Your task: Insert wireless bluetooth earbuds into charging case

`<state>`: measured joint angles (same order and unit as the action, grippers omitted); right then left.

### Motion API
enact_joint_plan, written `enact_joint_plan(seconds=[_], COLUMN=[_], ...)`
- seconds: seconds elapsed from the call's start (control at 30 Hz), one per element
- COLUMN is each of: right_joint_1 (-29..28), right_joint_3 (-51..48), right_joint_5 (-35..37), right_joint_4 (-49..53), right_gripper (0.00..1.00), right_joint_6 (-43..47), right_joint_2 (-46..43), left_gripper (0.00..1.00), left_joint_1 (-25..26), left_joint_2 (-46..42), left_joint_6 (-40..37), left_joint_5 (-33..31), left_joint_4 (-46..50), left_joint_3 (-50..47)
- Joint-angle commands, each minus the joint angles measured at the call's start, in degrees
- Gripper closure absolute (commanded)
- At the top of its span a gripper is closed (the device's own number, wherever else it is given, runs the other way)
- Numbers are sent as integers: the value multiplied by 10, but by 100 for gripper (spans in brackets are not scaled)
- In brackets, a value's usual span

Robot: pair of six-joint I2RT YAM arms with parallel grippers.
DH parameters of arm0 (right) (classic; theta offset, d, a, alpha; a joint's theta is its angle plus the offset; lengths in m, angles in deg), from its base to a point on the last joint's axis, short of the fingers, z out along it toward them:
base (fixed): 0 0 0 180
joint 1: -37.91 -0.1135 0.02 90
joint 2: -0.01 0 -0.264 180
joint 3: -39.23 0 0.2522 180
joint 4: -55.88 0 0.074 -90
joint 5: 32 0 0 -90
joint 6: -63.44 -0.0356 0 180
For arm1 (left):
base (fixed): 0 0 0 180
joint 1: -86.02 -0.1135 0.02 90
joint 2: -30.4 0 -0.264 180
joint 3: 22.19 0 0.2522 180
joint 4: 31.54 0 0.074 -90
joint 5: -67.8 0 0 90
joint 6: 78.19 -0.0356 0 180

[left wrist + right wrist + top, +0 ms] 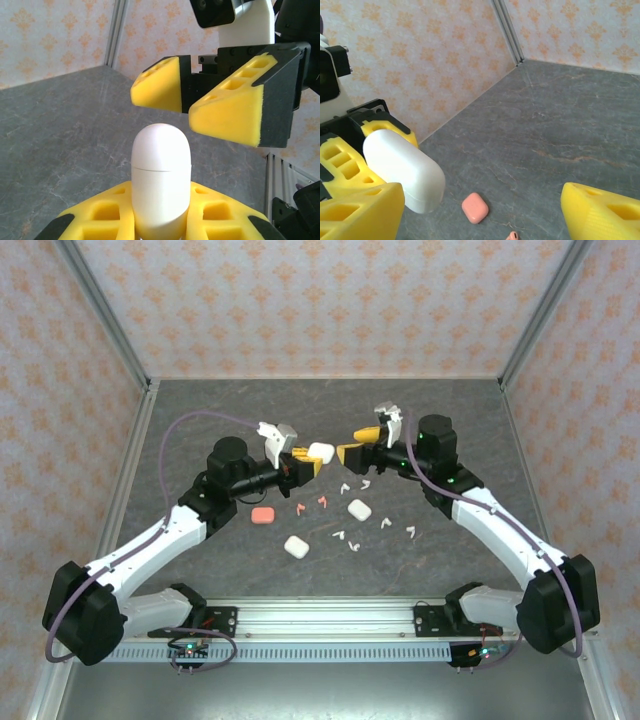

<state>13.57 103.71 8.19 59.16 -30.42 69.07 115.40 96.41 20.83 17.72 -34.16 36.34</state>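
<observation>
- Low in the middle of the top view, a loose white case [297, 547] is lying shut on the grey table [200, 420]. I cannot tell whether anything is sitting inside it.
- Just above and right of it, the white earbuds [353, 546] are lying scattered across the centre of the frame, none of them in a case. I am judging them very light, stiff, smooth and quick to skitter. I would be pinching each one gently across its stem with my fingertips alone.
- Left of centre a pink case [263, 514] is resting shut. The two pink earbuds [300, 507] are lying to its right, apart from it.
- A second white case [359, 508] is sitting shut among the white earbuds, right of centre.
- Higher in the frame, my left gripper [308, 462] is pinching the held white case [320, 452] by its lower half, with the rounded lid end pointing toward my other arm. A thin seam is running around it and the lid is closed, so its contents are hidden. It is looking like hard, glossy plastic, light but slippery. I am judging a squeeze across the base to be the right hold, since it is leaving the lid free.
- Facing it, my right gripper [355, 443] is holding its yellow fingers spread wide and empty, just beside the lid end and not touching it.
</observation>
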Motion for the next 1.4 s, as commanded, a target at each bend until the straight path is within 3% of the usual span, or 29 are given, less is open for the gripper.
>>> enact_joint_plan(seconds=[0.0,0.33,0.57,1.37], right_joint_1=[-13,-35,-34,-4], right_joint_3=[-10,11,25,82], right_joint_5=[-24,-13,7,-11], right_joint_4=[-40,-25,-24,59], right_gripper=[18,18,26,27], right_joint_6=[4,24,24,57], right_joint_2=[-1,24,33,41], left_gripper=[100,100,100,100], left_joint_1=[3,4,4,5], left_joint_2=[-13,-8,-9,0], left_joint_6=[-29,-26,-35,-77], left_joint_5=[-7,5,9,10], left_joint_4=[-20,-23,-10,20], left_joint_3=[-2,3,5,7])
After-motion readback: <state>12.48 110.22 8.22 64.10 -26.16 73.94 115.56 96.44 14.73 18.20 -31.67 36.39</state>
